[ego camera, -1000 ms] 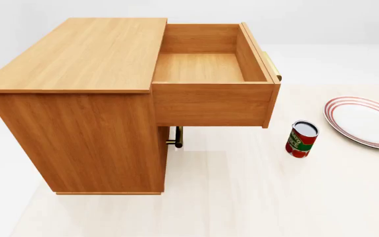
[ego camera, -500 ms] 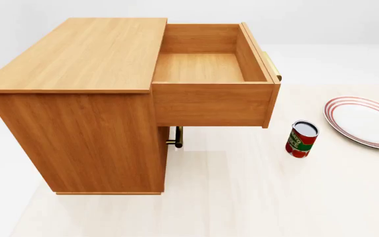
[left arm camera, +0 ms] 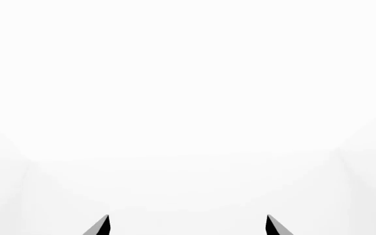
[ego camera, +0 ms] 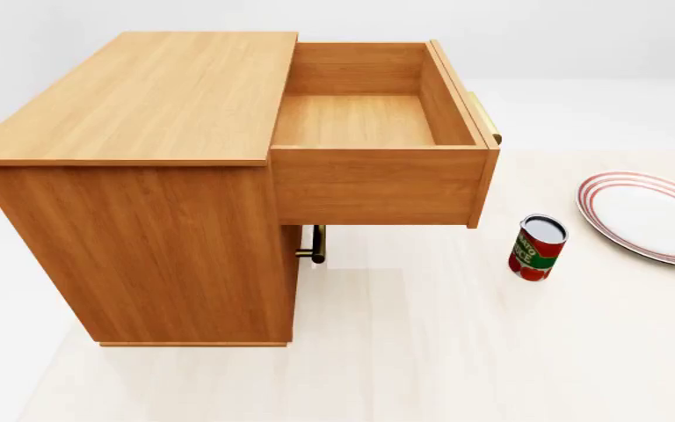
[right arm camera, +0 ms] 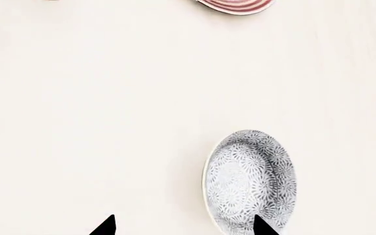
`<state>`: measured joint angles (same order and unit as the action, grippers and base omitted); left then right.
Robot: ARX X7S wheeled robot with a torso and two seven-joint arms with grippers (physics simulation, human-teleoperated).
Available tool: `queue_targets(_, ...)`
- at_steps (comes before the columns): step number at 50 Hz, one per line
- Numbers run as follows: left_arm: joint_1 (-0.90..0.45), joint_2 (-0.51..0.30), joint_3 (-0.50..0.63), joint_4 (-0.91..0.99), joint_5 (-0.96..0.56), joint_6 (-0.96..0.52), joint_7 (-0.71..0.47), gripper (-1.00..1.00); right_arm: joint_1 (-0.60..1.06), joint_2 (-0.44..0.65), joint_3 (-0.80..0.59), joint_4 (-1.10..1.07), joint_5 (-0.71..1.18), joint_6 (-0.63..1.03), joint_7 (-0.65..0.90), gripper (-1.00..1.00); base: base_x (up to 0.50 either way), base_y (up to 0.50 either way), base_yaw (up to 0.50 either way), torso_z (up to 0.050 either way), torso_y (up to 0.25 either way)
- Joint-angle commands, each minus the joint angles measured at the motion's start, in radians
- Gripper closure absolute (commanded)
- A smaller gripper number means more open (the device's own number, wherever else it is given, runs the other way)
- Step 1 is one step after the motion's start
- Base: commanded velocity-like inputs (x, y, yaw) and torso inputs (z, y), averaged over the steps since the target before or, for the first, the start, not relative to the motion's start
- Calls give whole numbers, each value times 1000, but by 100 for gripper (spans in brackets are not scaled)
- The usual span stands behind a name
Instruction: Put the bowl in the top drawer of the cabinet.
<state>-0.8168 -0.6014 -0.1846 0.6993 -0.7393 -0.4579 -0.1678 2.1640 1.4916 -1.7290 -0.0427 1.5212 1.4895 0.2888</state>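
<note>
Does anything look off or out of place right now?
Only the bowl: in the right wrist view it lies tipped on its side on the table, patterned outside showing, between the open right claw tips. The top drawer stands open, nothing spilled or damaged.

boxy orange-brown cabinet (ego camera: 150, 176): matt wood grain | speckled blue-grey round bowl (right arm camera: 250, 180): smooth glazed look | red-ringed white plate (ego camera: 652, 216): smooth | red-green can (ego camera: 537, 248): metal top | pale worktop (ego camera: 455, 352): matt
</note>
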Motion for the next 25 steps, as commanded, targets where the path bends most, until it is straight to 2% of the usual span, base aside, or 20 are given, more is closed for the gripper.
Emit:
queue_targets(1, 7, 11, 9, -7, 6, 11, 1, -100, -97, -56, -70, 64, -118, -106, -69, -100, 0, 0, 0, 0, 0)
queue_targets(10, 15, 17, -9, 54, -39, 8, -22, -100, -214, -119, -124, 174, -208, -291, -68, -100, 0, 0, 0, 0, 0)
queue_targets(19, 14, 17, -14, 96, -69, 10, -29, -100, -279, -155, -153, 239, -258, -389, -120, -100, 0, 0, 0, 0, 0)
queue_targets(25, 21, 15, -15, 103, -71, 19, -21, -100, -349, -176, -170, 277, -236, -437, -95, -100, 0, 0, 0, 0, 0)
